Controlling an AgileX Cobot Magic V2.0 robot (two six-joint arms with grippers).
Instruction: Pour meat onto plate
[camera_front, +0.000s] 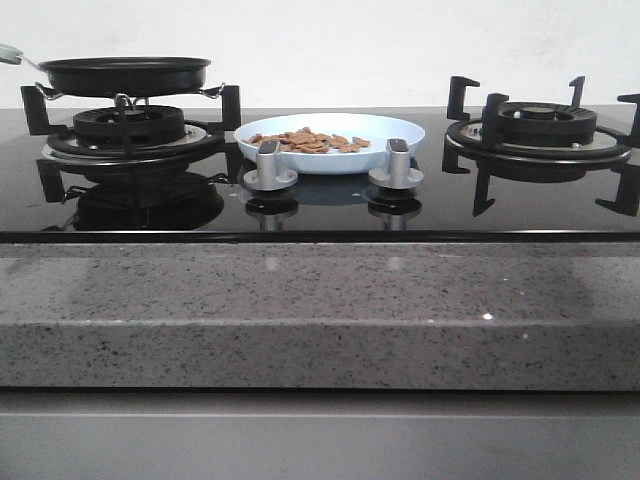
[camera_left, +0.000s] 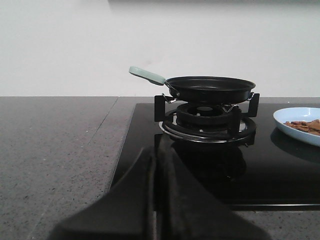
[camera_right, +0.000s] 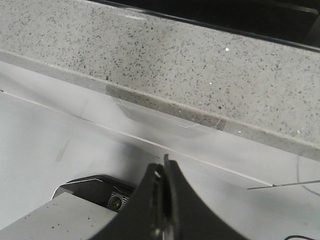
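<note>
Here, meat heaped on plate between burners, both pincers pressed together, empty.

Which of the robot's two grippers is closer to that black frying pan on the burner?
The left. The left gripper sits at the stove's near edge, facing the frying pan with nothing between. The right gripper hangs below the stone counter edge, with no pan in its view.
</note>
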